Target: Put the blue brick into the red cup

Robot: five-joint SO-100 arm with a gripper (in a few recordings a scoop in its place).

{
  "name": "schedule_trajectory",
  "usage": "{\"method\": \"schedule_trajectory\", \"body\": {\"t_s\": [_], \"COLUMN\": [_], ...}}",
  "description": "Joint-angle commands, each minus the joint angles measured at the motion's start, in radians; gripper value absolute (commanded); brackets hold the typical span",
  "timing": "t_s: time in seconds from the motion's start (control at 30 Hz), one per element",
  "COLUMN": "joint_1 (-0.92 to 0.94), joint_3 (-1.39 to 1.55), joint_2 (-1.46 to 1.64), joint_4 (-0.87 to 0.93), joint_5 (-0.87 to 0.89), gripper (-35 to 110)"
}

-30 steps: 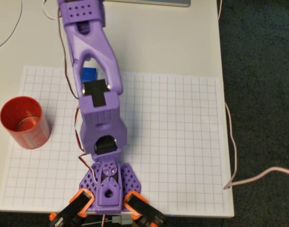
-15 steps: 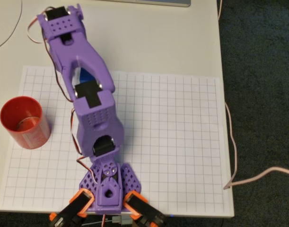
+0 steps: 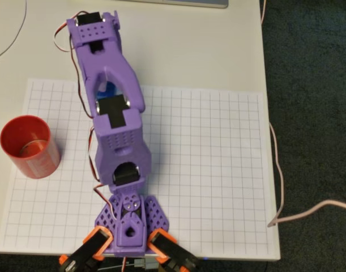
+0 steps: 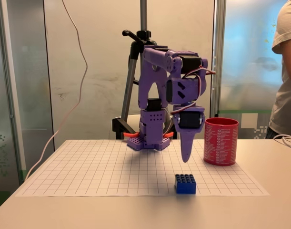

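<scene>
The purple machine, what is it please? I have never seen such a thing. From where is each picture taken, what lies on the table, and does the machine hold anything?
It is a small robot arm bolted to a table. One picture looks straight down from above; the other is taken from table height, facing the arm. On the gridded paper lie a blue brick and a red cup. The arm's tool points down, hanging above the brick without touching it. It holds nothing; whether it is open or shut cannot be told. From above, the brick peeks through a gap in the arm. A person stands at the edge.

light: even, bright | shadows: soft, faint | focus: overhead view slightly soft, fixed view sharp
</scene>
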Motion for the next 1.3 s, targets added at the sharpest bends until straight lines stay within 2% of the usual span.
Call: {"method": "schedule_trajectory", "body": {"t_s": [0.0,0.07,0.1,0.17,0.67,0.8,0.83,0.93,1.27], "joint_1": [-0.051,-0.057,-0.058,-0.063,-0.009,-0.008,-0.009,-0.005,0.034], "joint_3": [-0.025,-0.017,-0.012,-0.011,0.144,0.149,0.143,0.137,0.138], "joint_2": [0.034,0.028,0.026,0.02,-0.098,-0.098,-0.097,-0.091,-0.08], "joint_4": [0.012,0.008,0.003,-0.002,-0.15,-0.161,-0.161,-0.198,-0.244], "joint_5": [-0.035,-0.028,-0.02,-0.02,-0.015,-0.035,-0.041,-0.06,-0.031], "gripper": [17,29,42,49,49,41,35,0,0]}}
